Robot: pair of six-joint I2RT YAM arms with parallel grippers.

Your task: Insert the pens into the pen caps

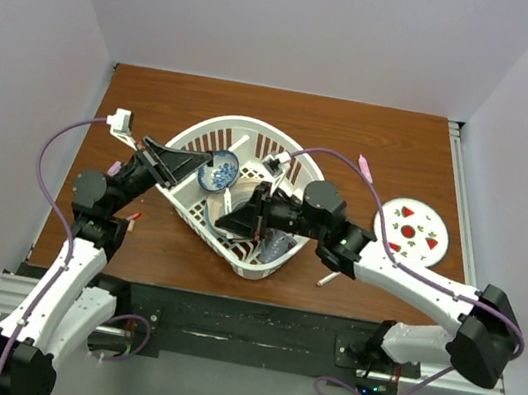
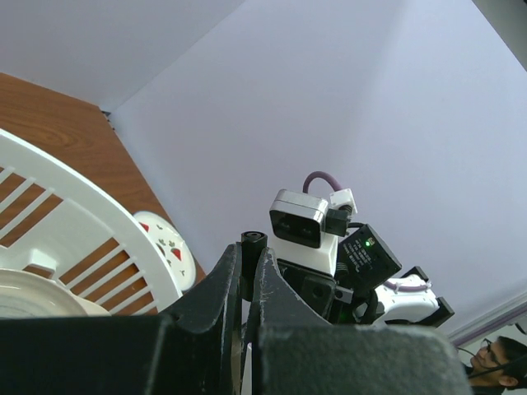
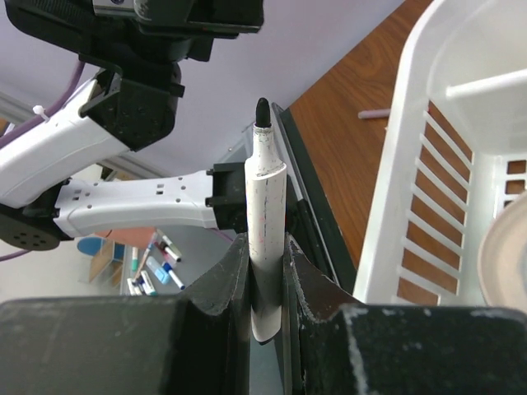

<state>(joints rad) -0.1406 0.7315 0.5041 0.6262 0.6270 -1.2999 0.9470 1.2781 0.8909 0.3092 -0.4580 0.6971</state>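
My left gripper (image 1: pixel 201 163) is over the white basket (image 1: pixel 294 167), shut on a short black pen cap (image 2: pixel 251 262). The cap's open end sticks out past the fingertips in the left wrist view. My right gripper (image 1: pixel 227 220) is also over the basket and points left. It is shut on a white pen (image 3: pixel 266 193) whose black tip points past the fingers toward the left arm. Pen tip and cap are apart. A pink pen (image 1: pixel 363 167) lies on the table right of the basket. A white pen (image 1: pixel 327 279) lies by the right arm.
The basket holds a blue patterned bowl (image 1: pixel 218 170) and other dishes. A white plate with red marks (image 1: pixel 413 230) sits at the right. A small reddish piece (image 1: pixel 134 216) lies by the left arm. The basket rim (image 3: pixel 412 156) is close to my right fingers.
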